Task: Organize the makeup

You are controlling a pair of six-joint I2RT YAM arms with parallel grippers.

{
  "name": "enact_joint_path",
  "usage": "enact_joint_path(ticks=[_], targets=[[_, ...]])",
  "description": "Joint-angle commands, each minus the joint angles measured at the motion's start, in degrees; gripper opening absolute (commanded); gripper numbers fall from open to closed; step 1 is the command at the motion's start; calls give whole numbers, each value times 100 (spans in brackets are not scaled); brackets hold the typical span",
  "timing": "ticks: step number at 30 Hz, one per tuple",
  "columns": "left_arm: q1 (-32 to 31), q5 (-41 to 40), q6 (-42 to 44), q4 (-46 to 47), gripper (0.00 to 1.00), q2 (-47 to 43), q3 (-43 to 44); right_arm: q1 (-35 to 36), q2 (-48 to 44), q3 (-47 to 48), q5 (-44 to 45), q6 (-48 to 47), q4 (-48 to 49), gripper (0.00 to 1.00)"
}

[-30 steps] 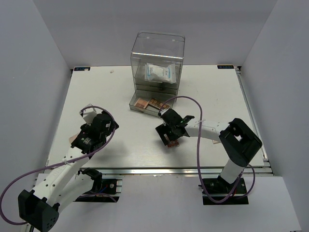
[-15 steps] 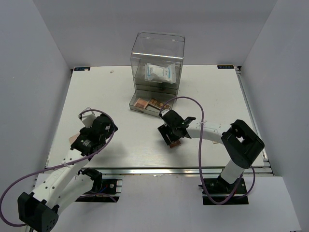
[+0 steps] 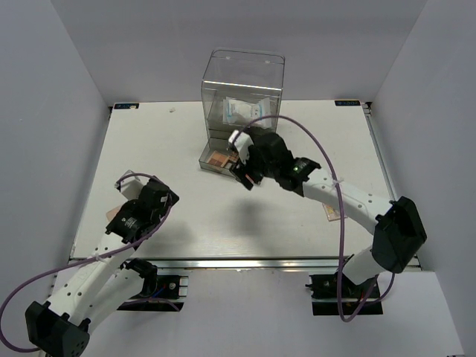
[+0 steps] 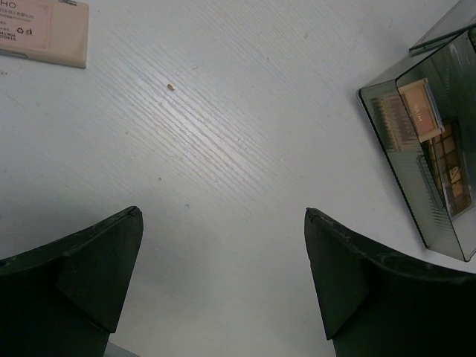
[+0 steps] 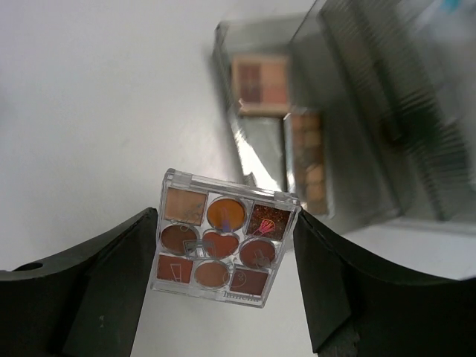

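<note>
My right gripper [image 5: 224,223] is shut on a small square clear-cased palette [image 5: 222,242] with brown and orange pans, held in the air by its two side edges. From above, the right gripper [image 3: 245,175] hangs just in front of the open bottom drawer [image 3: 210,165] of the clear drawer box [image 3: 243,74]. Two palettes lie in that drawer: a pink one [image 5: 260,83] and a brown one [image 5: 306,160]. A white blue-printed packet [image 3: 248,113] sits inside the box. My left gripper [image 4: 223,216] is open over bare table, nothing between its fingers.
A pale pink palette [image 4: 41,30] lies left of the left gripper. The same palette [image 3: 113,216] shows beside the left arm [image 3: 141,208]. A small brown palette [image 3: 331,213] lies on the table at the right. The drawer's wall [image 4: 387,126] shows in the left wrist view.
The right gripper closed on the brown square palette near the table's front, lifted it and carried it back toward the drawer. The left arm drew back slightly, still open.
</note>
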Motion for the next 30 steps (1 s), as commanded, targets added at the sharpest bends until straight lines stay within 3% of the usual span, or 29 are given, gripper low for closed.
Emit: enact_joint_path(ticks=[1,7,11,14,17,25,30], targets=[[53,106,-145,-142,98,66,249,-279,546,780,-63,-141,377,7],[184,352,-154,-151,98,110,266,-876,1812,2037,53,62,386,21],[273,440,-128,-230,98,92,310,-1027,2366,2574,-9,1,210,42],[360,493,-119,-256,98,83,302,-1053,2499,2575,-61,-52,193,73],[553,694,-66,-178,98,153,267,-1062,2446,2461,-123,-52,157,85],[1836,1783,303,-2,98,681,275,-1194,1929,2197,-649,37,-184,89],[2643,2171,181,-10,98,839,196,-1448,1331,1952,-2140,-412,-765,89]])
